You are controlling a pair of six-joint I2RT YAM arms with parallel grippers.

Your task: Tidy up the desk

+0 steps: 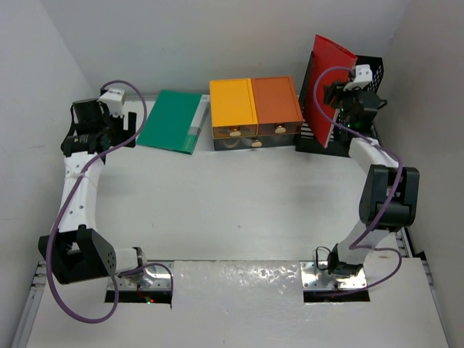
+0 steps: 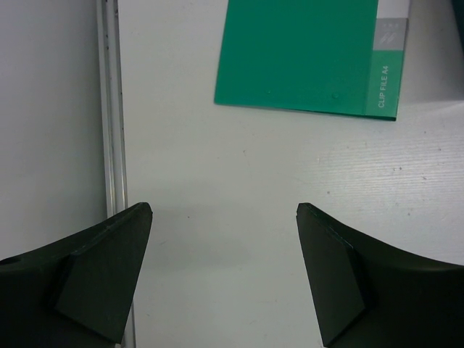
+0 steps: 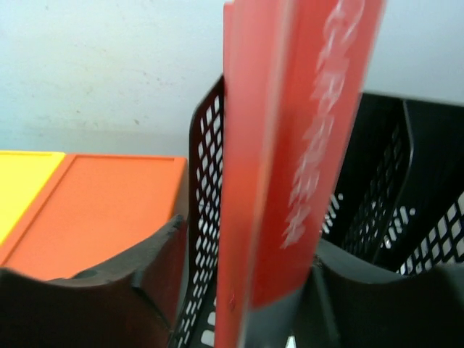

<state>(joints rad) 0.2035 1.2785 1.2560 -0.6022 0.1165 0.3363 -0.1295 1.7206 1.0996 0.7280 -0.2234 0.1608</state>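
the worktop spans the whole scene, rigid and fixed, not a thing to grasp. at its far edge sits the drawer box; right of it the mesh rack, where the right claw grasps a thin, light, slippery red folder. left of the box lies a green folder, best pinched at its edge; the left claw hangs released.

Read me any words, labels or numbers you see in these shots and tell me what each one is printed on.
"CLIP FILE A4": white lettering running along the spine strip of the green folder lying flat on the desk.
White lettering running up the red folder, held in the right gripper over the black mesh file rack: too blurred to read.
No other text is visible.
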